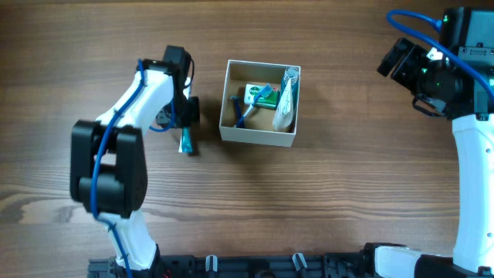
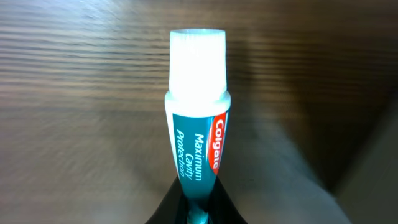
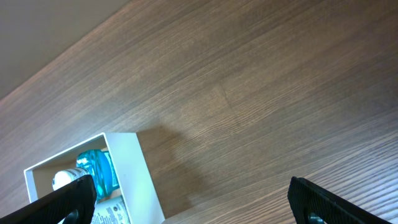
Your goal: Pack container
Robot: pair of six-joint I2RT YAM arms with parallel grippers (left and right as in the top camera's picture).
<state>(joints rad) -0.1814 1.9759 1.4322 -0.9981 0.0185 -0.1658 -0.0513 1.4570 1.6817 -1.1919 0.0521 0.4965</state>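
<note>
The container [image 1: 257,137] is a square white box with a tan inside, at the table's middle. It holds a green pack [image 1: 261,94], a clear wrapped item [image 1: 285,100] and a blue item [image 1: 242,114]. My left gripper [image 1: 184,123] is left of the box and shut on a teal Colgate toothpaste tube [image 2: 196,130] with a white cap, held above the wood. My right gripper [image 3: 193,199] is open and empty at the far right, raised. In the right wrist view the box corner [image 3: 134,174] shows a blue bottle [image 3: 99,171].
The wooden table [image 1: 347,193] lies all round the box. The arm bases and a black rail [image 1: 255,266] stand at the front edge. The right arm's body [image 1: 471,154] stands along the right side.
</note>
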